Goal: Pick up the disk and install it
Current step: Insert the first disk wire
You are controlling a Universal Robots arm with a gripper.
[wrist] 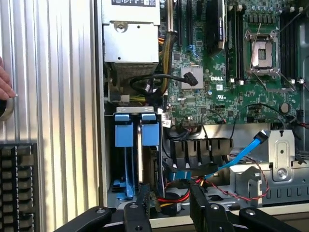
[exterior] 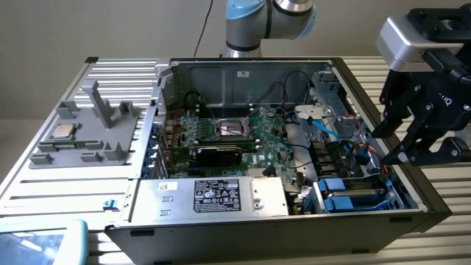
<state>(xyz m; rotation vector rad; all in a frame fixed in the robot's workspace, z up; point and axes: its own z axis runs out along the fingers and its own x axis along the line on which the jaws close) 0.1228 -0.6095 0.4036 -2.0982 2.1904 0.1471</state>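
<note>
While the gripper [exterior: 391, 147] hangs with its jaws apart and empty over the computer case [exterior: 220, 74] corner where the disk [wrist: 149, 133] stands on edge, a lowered finger might, I think, snag the red wires [wrist: 177, 197] or the blue cable [wrist: 244, 153] just beside it.

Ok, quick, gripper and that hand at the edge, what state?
Gripper: open, holding nothing, above the computer case.
Person's hand: cut off, cannot be told.
</note>
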